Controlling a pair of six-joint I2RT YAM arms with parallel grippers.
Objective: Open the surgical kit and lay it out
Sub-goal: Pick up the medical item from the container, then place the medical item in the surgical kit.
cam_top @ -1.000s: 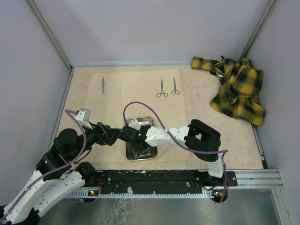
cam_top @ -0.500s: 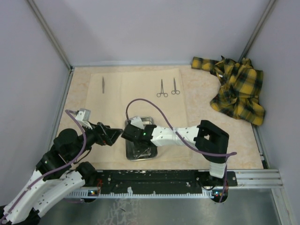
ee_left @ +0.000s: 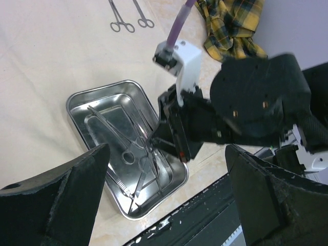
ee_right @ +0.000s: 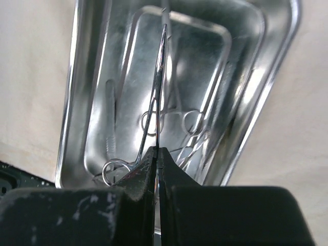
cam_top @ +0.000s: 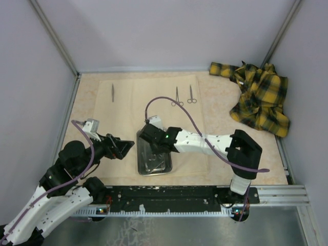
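The steel tray (cam_top: 140,165) sits on the spread pale beige cloth (cam_top: 128,102) near the table's front, with several thin metal instruments (ee_left: 136,151) inside. My right gripper (cam_top: 154,145) hangs over the tray, shut on a thin metal clamp (ee_right: 161,66) that points away from the jaws above the tray floor (ee_right: 205,61). My left gripper (ee_left: 164,205) is open wide and empty just left of the tray. Tweezers (cam_top: 113,92) and two ringed forceps (cam_top: 177,97) (cam_top: 191,95) lie on the cloth at the back.
A yellow-and-black plaid cloth (cam_top: 259,97) lies bunched at the back right corner. Grey walls close in the left, back and right. A black rail (cam_top: 169,195) runs along the near edge.
My right gripper has risen and shifted slightly toward the back, still over the tray. The left arm has not moved.
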